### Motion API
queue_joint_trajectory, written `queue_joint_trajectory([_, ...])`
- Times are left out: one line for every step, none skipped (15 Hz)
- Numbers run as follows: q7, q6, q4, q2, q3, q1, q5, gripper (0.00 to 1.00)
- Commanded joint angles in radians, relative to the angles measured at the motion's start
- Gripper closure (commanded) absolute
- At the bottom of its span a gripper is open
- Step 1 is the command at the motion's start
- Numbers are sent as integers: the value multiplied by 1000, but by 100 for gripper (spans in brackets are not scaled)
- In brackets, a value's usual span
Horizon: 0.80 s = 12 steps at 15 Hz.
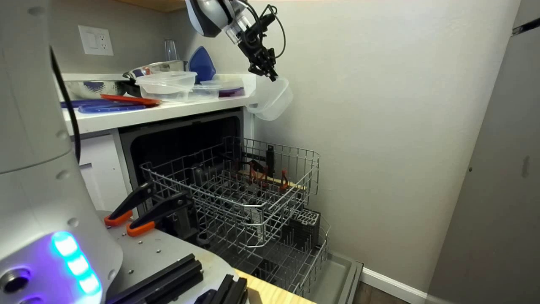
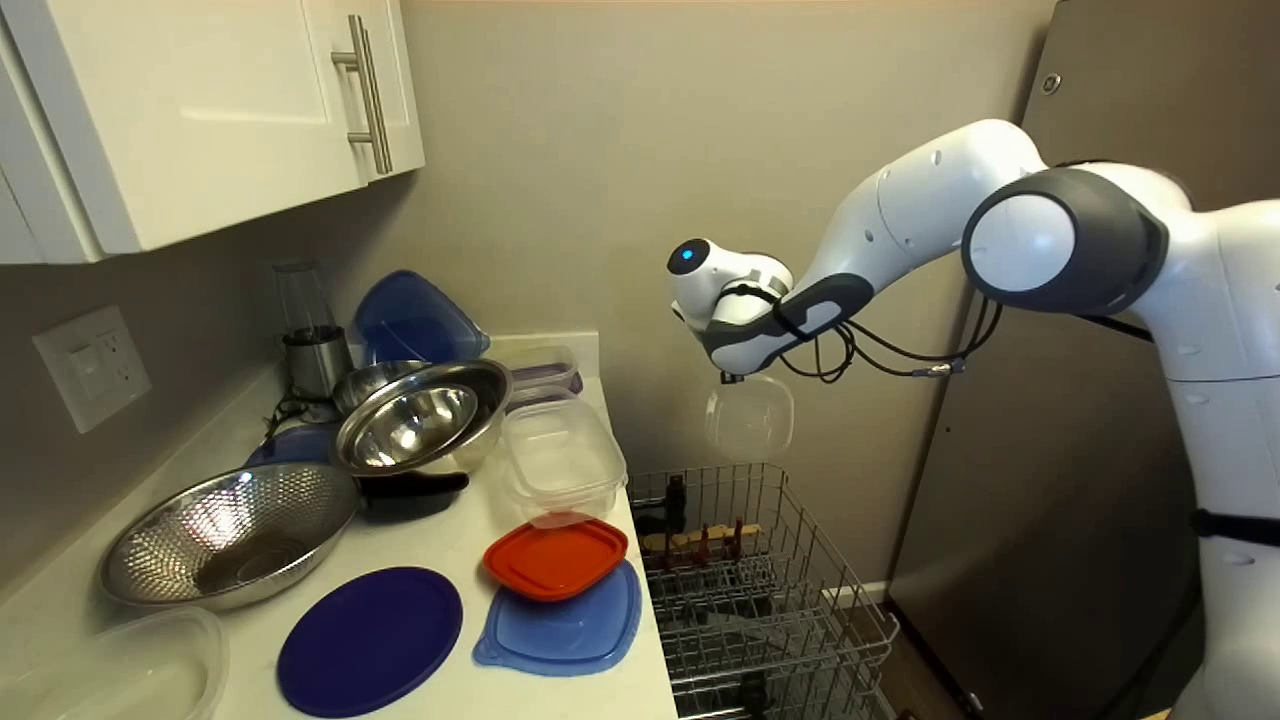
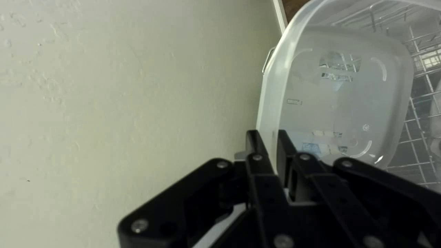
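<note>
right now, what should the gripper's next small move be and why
Probably ease the clear tub down toward the pulled-out upper rack: the gripper pinches its rim, and in both exterior views the rack lies lower, a gap between.

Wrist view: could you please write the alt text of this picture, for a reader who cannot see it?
A black gripper pinches the side of a translucent plastic container, with the container's inside in view. A pale room wall fills the picture's left; a wire rack shows at the right, partly through the container.
</note>
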Motion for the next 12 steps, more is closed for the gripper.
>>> queue_joint_trajectory([-30,103,-101,-83,22,-65,-4,96])
queue_joint_trajectory([-41,124,-114,-91,27,-80,11,96])
queue_joint_trajectory([-3,67,-32,-26,16,-49,-5,96])
queue_joint_trajectory([-7,85,-45,-36,18,-60,-3,96])
queue_joint_trajectory([-9,94,-55,-43,19,-67,-2,96])
queue_joint_trajectory([-9,97,-61,-48,20,-71,-2,96])
queue_joint_trajectory([-9,97,-64,-49,21,-71,-2,96])
queue_joint_trajectory([-9,97,-65,-49,23,-70,-2,96])
queue_joint_trajectory([-9,97,-65,-49,24,-70,-1,96])
queue_joint_trajectory([-9,97,-65,-49,25,-69,-1,96])
queue_joint_trajectory([-9,97,-65,-49,26,-69,-1,96])
queue_joint_trajectory([-9,97,-65,-49,26,-69,-1,96])
